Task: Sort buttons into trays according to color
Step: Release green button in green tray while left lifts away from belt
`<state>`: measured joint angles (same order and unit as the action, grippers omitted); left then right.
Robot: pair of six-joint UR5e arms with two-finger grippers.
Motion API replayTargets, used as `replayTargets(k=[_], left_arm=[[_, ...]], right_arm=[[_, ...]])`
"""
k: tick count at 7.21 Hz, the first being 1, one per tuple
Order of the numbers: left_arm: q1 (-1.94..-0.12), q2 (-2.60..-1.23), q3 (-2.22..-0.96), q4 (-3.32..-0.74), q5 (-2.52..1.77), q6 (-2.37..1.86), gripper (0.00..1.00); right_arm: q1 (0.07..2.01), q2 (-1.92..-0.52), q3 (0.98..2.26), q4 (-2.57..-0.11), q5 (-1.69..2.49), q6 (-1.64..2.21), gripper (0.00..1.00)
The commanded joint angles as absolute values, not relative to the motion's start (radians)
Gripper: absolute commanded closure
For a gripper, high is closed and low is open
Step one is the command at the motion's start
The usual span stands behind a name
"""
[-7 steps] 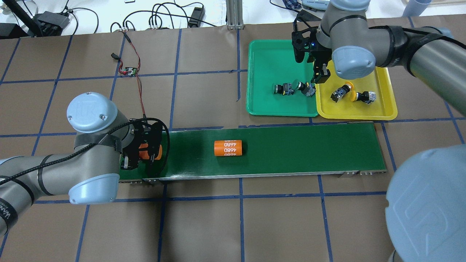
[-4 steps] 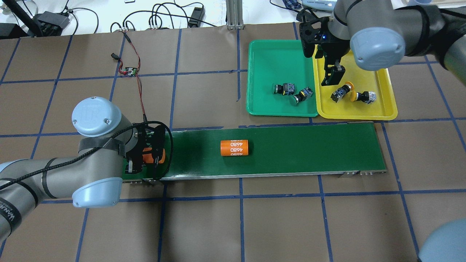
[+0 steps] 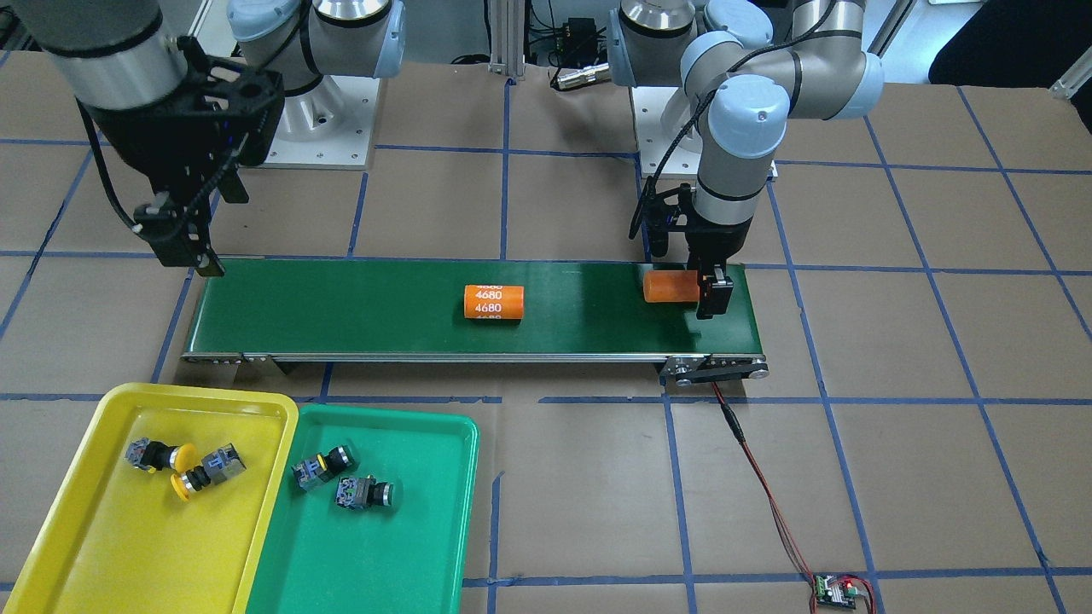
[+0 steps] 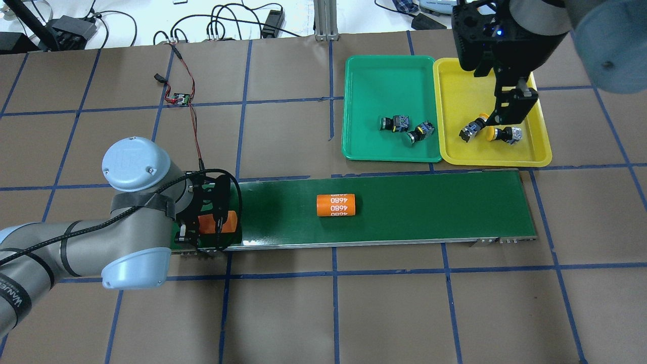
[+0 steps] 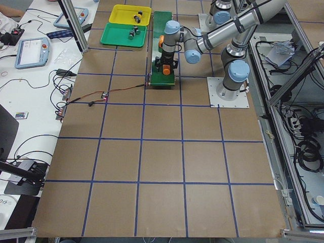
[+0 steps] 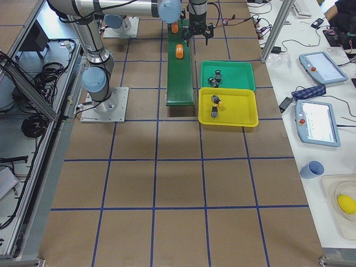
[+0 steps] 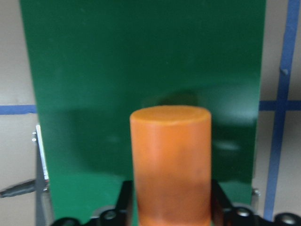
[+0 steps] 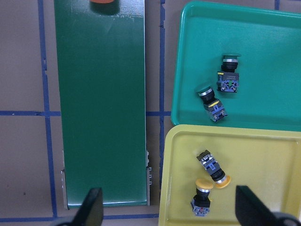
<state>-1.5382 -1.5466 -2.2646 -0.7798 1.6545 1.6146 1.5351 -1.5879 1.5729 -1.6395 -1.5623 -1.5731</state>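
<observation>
Two buttons (image 4: 405, 127) lie in each of the adjoining trays (image 4: 389, 151) beside the conveyor (image 4: 429, 207).

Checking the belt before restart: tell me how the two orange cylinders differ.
The middle cylinder lies free on the belt, its white 4680 print showing; the end cylinder sits between the left gripper's fingers, no print visible. Both are orange, similar in size, lying on their sides.

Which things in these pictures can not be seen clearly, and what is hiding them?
- Left gripper: overhead, the wrist covers its opening fingers around the orange cylinder; in the left wrist view the frame edge cuts the fingers.
- Buttons: too small in both side views.
- Right gripper: right wrist view shows fingertips only.
- Second cylinder: cut by top edge there.
</observation>
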Motion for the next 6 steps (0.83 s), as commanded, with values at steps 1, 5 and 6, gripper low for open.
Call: replayTargets(k=[1, 5, 6], left_arm=[[-1.529, -1.522, -2.195, -0.827, 1.599, 1.621, 0.00], [-1.448, -1.505, -1.929, -1.150, 1.545, 1.235, 0.00], [-1.442, -1.503, -1.877, -1.248, 1.542, 1.107, 0.00]], right_arm=[[1.534, -1.621, 1.571, -1.618, -1.557, -1.223, 0.00], [1.542, -1.629, 1.565, -1.618, -1.554, -0.461, 0.00], [1.543, -1.632, 1.562, -1.609, -1.555, -0.422, 0.00]])
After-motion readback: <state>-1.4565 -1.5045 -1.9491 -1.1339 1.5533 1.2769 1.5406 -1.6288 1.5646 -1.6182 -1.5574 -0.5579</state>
